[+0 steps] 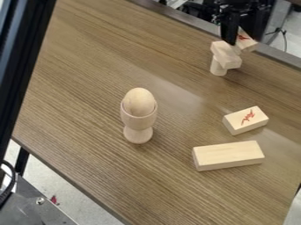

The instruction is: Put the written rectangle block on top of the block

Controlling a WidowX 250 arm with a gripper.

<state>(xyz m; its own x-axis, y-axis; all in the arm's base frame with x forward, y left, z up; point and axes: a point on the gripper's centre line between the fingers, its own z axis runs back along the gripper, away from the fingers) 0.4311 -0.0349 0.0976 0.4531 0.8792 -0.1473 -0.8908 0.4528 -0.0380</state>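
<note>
Pale wood with a red scrawl: that's the marked block, tilted at the upper right, close by the gripper and the stacked wooden pieces. Light, stiff and hard to hurt, I'd judge, though smooth faces could slip or twist; a square hold across the narrow sides, near the middle, looks best. And the gripper? Down at the stack, overlapping it from here, but I cannot tell how wide it is, nor whether it has the block or merely hangs in front. Below, a round peg props those pieces, a topple risk. Nearer on the desk, a second marked block lies flat beside the long plain block.
</note>
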